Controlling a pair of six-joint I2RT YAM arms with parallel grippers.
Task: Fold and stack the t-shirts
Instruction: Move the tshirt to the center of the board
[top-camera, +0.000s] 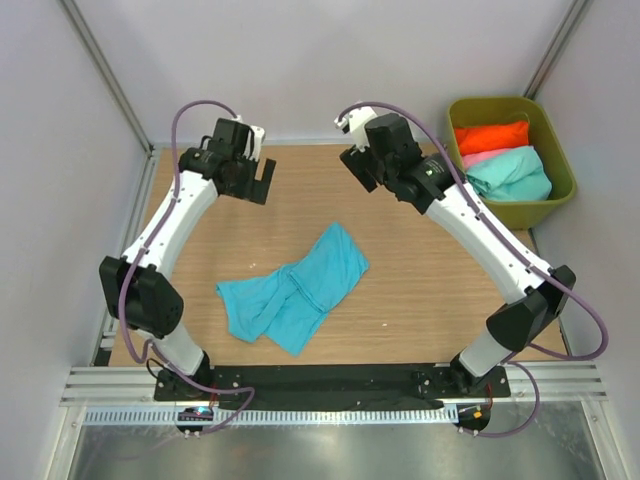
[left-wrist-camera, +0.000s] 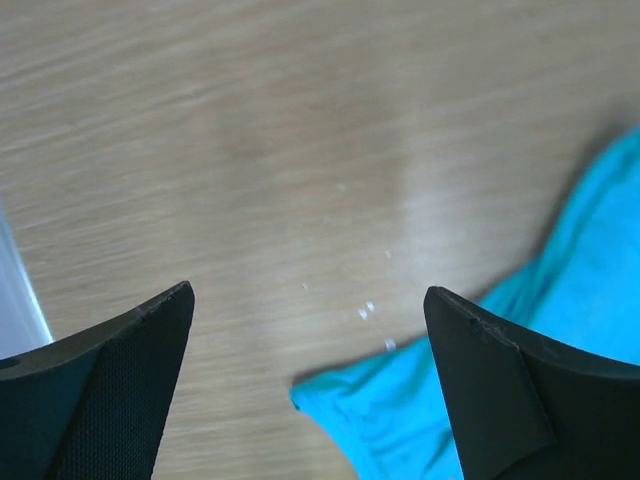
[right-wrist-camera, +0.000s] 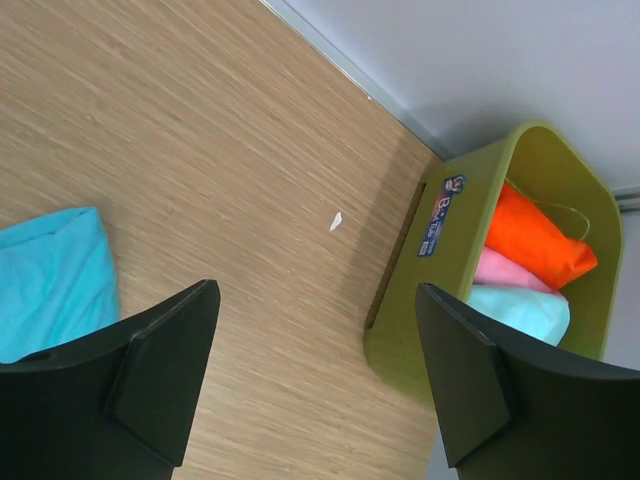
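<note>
A turquoise-blue t-shirt (top-camera: 295, 285) lies crumpled in the middle of the wooden table; it also shows in the left wrist view (left-wrist-camera: 500, 370) and in the right wrist view (right-wrist-camera: 50, 280). An orange-red t-shirt (top-camera: 492, 136), a pink t-shirt (top-camera: 478, 158) and a mint-green t-shirt (top-camera: 512, 173) lie in the olive-green bin (top-camera: 560, 150). My left gripper (top-camera: 263, 182) is open and empty, raised over the far left of the table. My right gripper (top-camera: 352, 168) is open and empty, raised over the far middle. Both are well clear of the blue shirt.
The bin stands off the table's far right corner and also shows in the right wrist view (right-wrist-camera: 480, 230). Grey walls and metal frame posts close in the back and sides. A small white scrap (right-wrist-camera: 336, 220) lies on the table near the bin.
</note>
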